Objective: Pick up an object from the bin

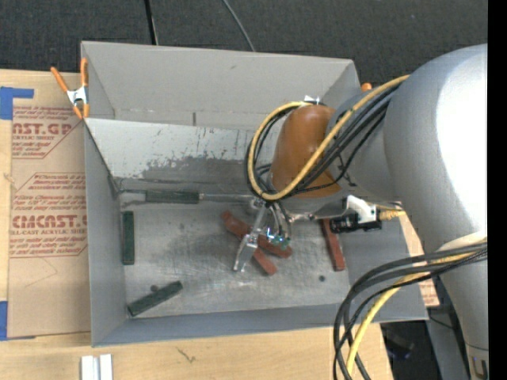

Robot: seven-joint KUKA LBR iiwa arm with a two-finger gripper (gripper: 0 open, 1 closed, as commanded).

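grey sheet metal makes up the bin point(103, 228), its floor scuffed and mostly bare, with cardboard lying beside it on the left.

camera view: the arm comes in from the right. its orange cover point(305, 145) hangs over the far half of the bin, looped by black and yellow cables point(255, 145). below the cover, the pincer point(255, 252) is down at the floor near the bin's middle, in a small cluster of red-brown sticks point(265, 264). these sticks lie crossed and touching one another, just left of, right of and in front of the pincer. i cannot tell whether the pincer is open or closed, or whether it has hold of any stick, because its metal parts overlap the cluster.

a lone red-brown stick point(335, 246) lies apart to the right, under the arm. well away from the pincer are the back green bar point(170, 198) along the foot of the far wall, the left green bar point(127, 237) lying alongside the left wall, and the corner green bar point(154, 298) slanted in the near left corner.
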